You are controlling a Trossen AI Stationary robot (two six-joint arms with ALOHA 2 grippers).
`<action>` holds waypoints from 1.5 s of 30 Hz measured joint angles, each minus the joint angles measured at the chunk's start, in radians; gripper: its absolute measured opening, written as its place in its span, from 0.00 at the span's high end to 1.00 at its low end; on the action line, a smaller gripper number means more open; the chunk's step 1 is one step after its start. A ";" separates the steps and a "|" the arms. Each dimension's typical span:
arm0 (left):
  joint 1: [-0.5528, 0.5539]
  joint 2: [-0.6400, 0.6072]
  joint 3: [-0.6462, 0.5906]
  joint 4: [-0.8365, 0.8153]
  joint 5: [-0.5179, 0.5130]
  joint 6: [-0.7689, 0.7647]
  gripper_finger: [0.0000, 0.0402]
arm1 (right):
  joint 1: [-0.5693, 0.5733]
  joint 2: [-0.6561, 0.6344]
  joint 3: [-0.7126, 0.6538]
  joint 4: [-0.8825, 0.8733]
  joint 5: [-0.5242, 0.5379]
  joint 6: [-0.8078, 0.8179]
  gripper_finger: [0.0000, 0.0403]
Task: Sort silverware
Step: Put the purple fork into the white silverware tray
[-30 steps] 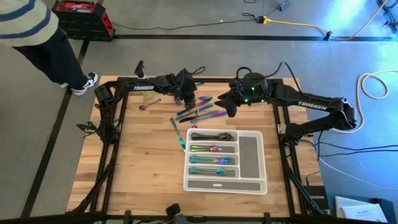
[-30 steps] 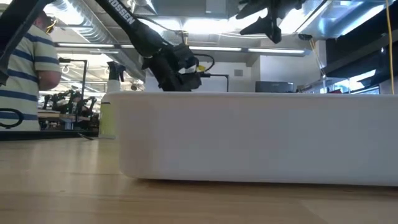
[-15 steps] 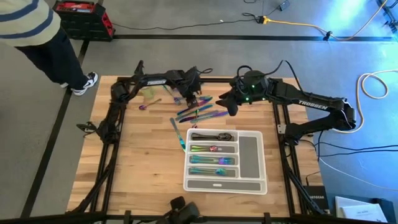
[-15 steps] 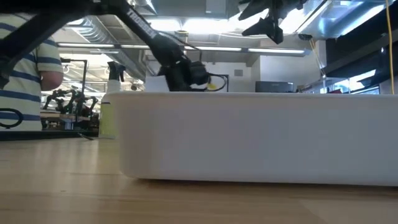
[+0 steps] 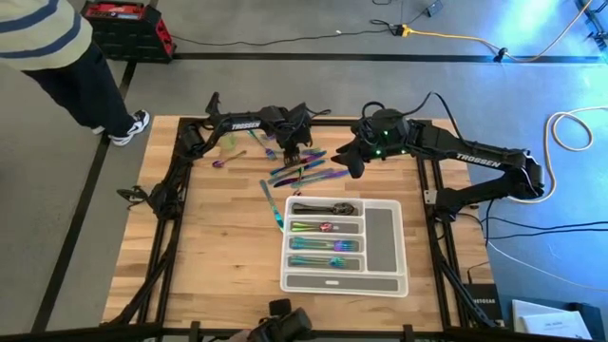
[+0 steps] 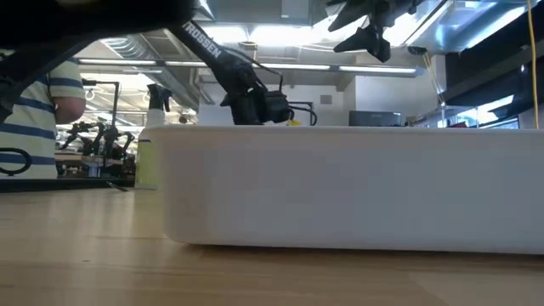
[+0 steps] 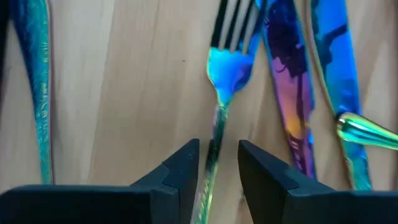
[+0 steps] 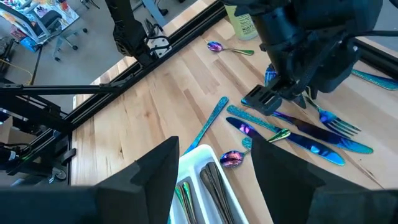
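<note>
Iridescent silverware (image 5: 306, 169) lies loose on the wooden table beyond the white compartment tray (image 5: 383, 237), which holds more pieces. My left gripper (image 5: 293, 152) points down over this pile. It is open, and its fingers stand on either side of a fork's handle (image 7: 215, 149) without touching it. The fork's blue head (image 7: 227, 68) lies flat next to a purple knife (image 7: 287, 93). My right gripper (image 5: 350, 163) hangs open above the table right of the pile, nothing between its fingers (image 8: 163, 163).
A lone spoon (image 5: 226, 160) and a teal piece (image 5: 272, 202) lie apart from the pile. A yellow-green spray bottle (image 5: 228, 142) stands at the far left. A person (image 5: 47, 43) stands beyond the table's far left corner. The tray's wall (image 6: 340, 187) fills the low view.
My left gripper has gone down and toward the table's right onto the silverware pile, rolling its wrist as it came. It has slowed to nearly still over the fork. The silverware has not moved.
</note>
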 joint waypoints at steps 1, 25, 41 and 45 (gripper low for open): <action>0.000 0.000 0.000 0.004 0.001 0.003 0.76 | 0.000 0.000 0.000 0.000 0.000 0.000 0.54; -0.005 -0.001 0.175 -0.203 -0.032 -0.124 1.00 | 0.000 -0.012 0.018 0.003 -0.021 0.008 0.54; -0.232 -0.311 0.369 -0.470 0.063 -0.227 1.00 | 0.000 -0.135 0.353 -0.205 0.306 -0.259 0.54; -0.330 -0.339 0.369 -0.446 0.072 -0.327 1.00 | 0.000 -0.132 0.353 -0.243 0.303 -0.250 0.54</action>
